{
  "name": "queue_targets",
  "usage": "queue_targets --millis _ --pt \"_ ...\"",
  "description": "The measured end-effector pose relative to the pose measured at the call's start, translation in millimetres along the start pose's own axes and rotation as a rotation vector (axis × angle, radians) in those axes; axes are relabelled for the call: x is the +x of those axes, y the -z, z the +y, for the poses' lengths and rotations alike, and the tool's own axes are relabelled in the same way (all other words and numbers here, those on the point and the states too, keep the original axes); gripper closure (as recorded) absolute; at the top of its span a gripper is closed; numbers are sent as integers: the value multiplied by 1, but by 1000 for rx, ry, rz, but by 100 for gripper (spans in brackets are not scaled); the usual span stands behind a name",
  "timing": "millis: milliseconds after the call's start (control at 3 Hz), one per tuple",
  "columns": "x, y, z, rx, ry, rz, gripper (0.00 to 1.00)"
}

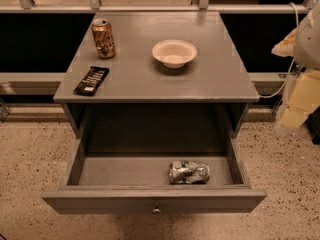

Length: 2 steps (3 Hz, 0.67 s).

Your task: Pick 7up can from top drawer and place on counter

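High front view — gripper (296, 101) at right

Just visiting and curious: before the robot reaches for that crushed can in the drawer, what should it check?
1. Is the top drawer pulled open: ok.
2. Is the 7up can visible, lying on its side: ok.
3. Gap between can and drawer front: cannot tell.
4. Does the counter have bare space right of the bowl, away from the gold can and snack bar: ok.
5. Is the gripper off to the right, outside the drawer: ok.

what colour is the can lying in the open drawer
The 7up can is silvery with green and white markings, clearest in camera view; pincer at right edge.
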<state>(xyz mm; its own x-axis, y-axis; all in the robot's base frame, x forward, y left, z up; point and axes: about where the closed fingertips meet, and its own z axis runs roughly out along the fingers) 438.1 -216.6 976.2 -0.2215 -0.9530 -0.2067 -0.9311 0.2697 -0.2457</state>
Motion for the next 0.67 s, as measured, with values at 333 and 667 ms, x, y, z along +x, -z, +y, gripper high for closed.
queue_targets --millis 333,667 --pt "0 0 0 0 0 0 0" --pt "-7 -28 -3 -1 5 -20 0"
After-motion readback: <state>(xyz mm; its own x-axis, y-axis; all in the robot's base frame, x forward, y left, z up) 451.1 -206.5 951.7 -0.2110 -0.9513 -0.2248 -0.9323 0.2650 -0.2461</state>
